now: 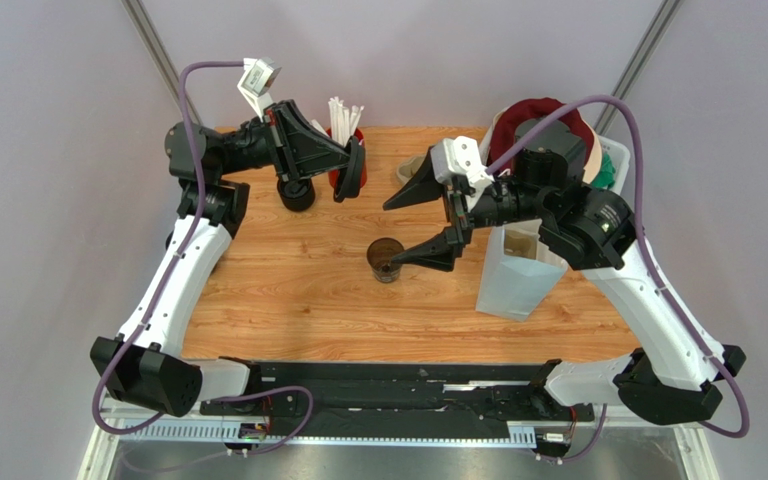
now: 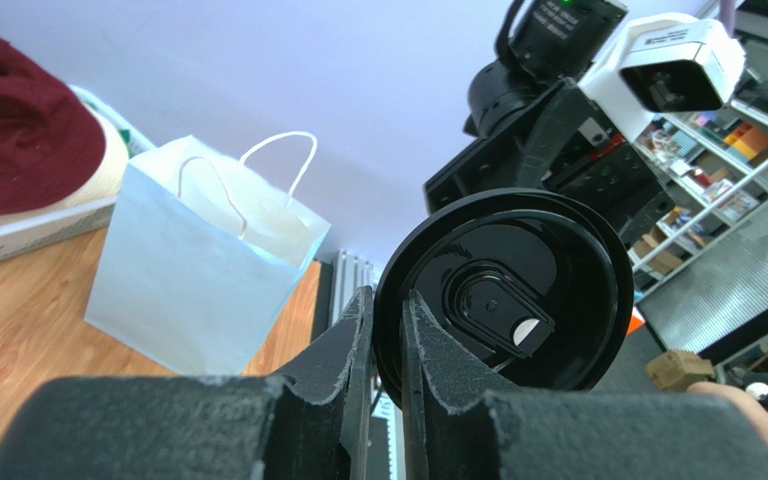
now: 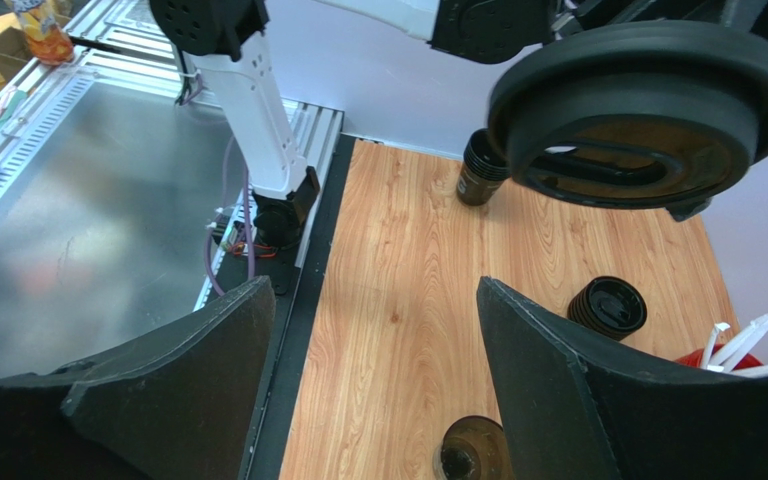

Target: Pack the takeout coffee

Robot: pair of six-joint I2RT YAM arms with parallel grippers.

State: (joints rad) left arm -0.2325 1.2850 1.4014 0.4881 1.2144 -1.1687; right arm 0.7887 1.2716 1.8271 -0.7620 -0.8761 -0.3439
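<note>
The paper cup (image 1: 385, 258) stands open at about the middle of the table (image 1: 288, 290), with no lid on it. It looks light, thin-walled and easy to crush or tip. Its inside is dark, and I cannot tell whether there is liquid in it, so it is best treated as full. The safest grip is low on the wall with gentle pressure, never on the soft rim.

The lid (image 2: 518, 300) is up in the air toward the far-left corner. The left end effector (image 2: 386, 315) is closed tight on its rim and carries it on edge. The lid is stiff, slick plastic, so a rim pinch works, though it could swivel when pressed down.

The right end effector (image 1: 391, 235) is spread wide and holds nothing. From above, its near finger seems to end right at the cup, but it is high above it, not touching. Those fingers sit in the way of any lid coming down, so they need to steady the wall or clear off.

A pale paper bag (image 1: 514, 285) stands open-topped near the right edge, with floppy handles that could snag. A red cup of straws (image 1: 343, 120) and a squat black stack (image 1: 296, 193) sit by the far edge, just under the left arm. A basket (image 1: 613, 150) of hats fills the far-right corner, well away from the cup.
</note>
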